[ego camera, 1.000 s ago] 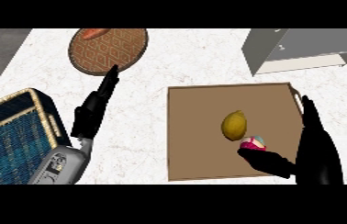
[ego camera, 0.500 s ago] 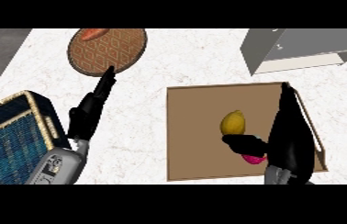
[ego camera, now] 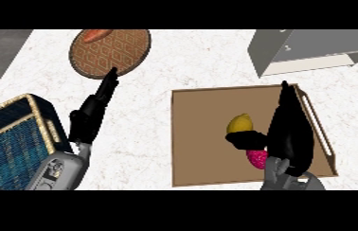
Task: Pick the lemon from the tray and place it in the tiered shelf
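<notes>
The lemon [ego camera: 240, 123] sits on the brown tray [ego camera: 202, 149], roughly mid-tray, a bit toward the tray's far edge. The right hand [ego camera: 288, 130] hangs over the tray's right half, fingers straight and pointing to the far edge, thumb stuck out to the left, just under the lemon's near side. Looks like thumb is touching or nearly touching it, can't tell which. Nothing held; hand is spread, not curled round the fruit. A pink-red item [ego camera: 256, 158] lies on the tray just nearer than the lemon, partly hidden by the hand.

Left hand [ego camera: 94, 107] is well apart, over the counter [ego camera: 182, 59] on the left side, fingers straight, tips at the near edge of a round woven plate [ego camera: 111, 52] w/ something orange [ego camera: 96, 34] on its far rim. Holds nothing.

Grey tiered shelf [ego camera: 300, 50] stands at the counter's far right corner, beyond the tray. A blue basket w/ tan trim [ego camera: 24, 135] sits at the counter's left edge.
</notes>
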